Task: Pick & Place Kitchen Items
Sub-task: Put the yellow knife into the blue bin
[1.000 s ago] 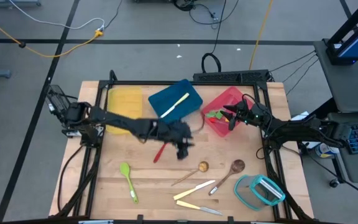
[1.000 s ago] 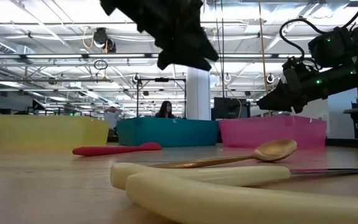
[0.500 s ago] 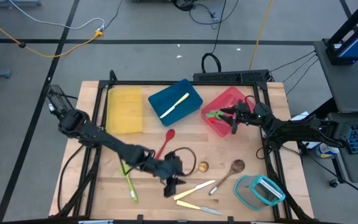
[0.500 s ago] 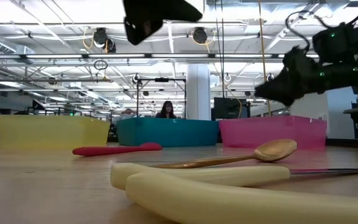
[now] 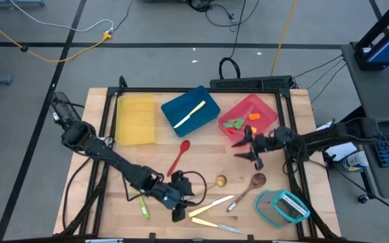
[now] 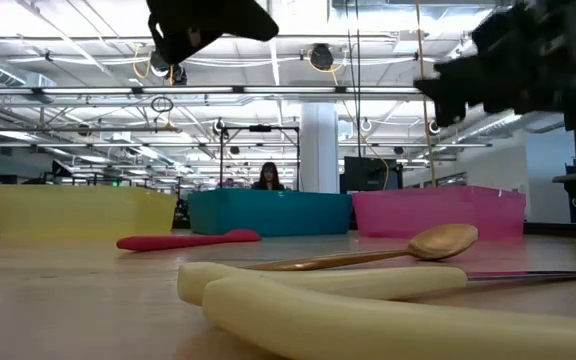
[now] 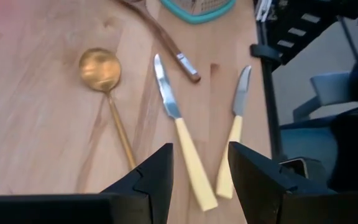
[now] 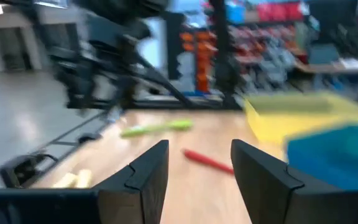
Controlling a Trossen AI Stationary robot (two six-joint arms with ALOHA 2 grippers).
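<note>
The left pincer, fingers parted and empty, hovers low over the bench just beside two cream knives whose long axes run away from it, while the right pincer, likewise parted, hangs farther off.

Wooden table: three trays, red spoon, knives, clear container.

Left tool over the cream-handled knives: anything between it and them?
Nothing visible. The left tool hangs open above the two cream-handled knives, bare wood between. The gold spoon lies apart to one side, not in the path.
</note>
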